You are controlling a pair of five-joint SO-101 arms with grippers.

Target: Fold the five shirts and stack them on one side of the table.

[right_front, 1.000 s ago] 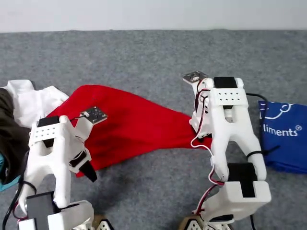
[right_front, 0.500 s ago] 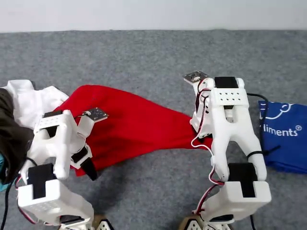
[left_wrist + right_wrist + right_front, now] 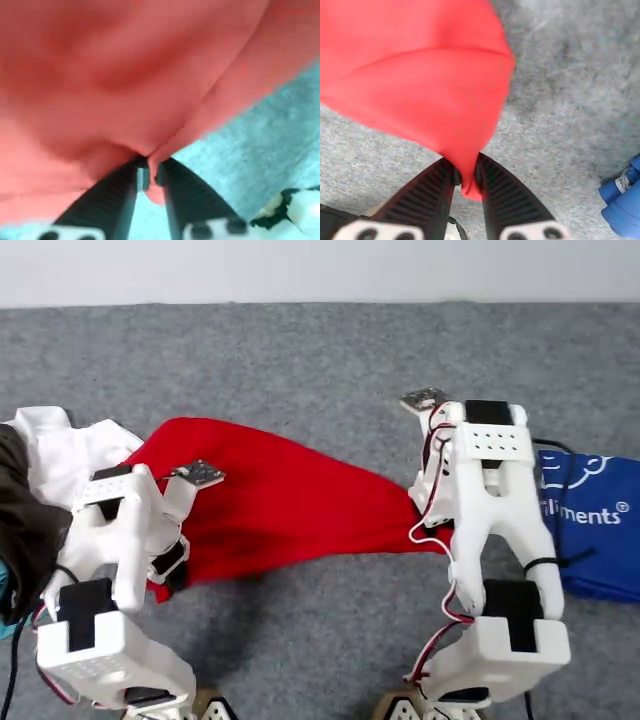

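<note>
A red shirt point(image 3: 270, 500) lies spread between my two arms on the grey table. My left gripper point(image 3: 148, 176) is shut on the red shirt point(image 3: 125, 75) at its left corner, the cloth pinched between the black fingers point(image 3: 172, 187). At the shirt's right corner my right gripper point(image 3: 466, 178) is shut on the red shirt point(image 3: 420, 75). In the high view the left arm point(image 3: 120, 540) stands at the near left and the right arm point(image 3: 490, 500) at the near right. A white shirt point(image 3: 60, 455) and a dark shirt point(image 3: 25, 520) lie at the left edge.
A folded blue shirt point(image 3: 595, 520) with white print lies at the right edge, close beside the right arm, and shows as a blue shirt point(image 3: 622, 202) in the right wrist view. Grey carpet-like table surface point(image 3: 300, 360) stretches open behind the arms.
The left arm has moved lower and closed its gripper on its corner of the red shirt. The right arm has shifted slightly right, pulling the shirt tauter.
</note>
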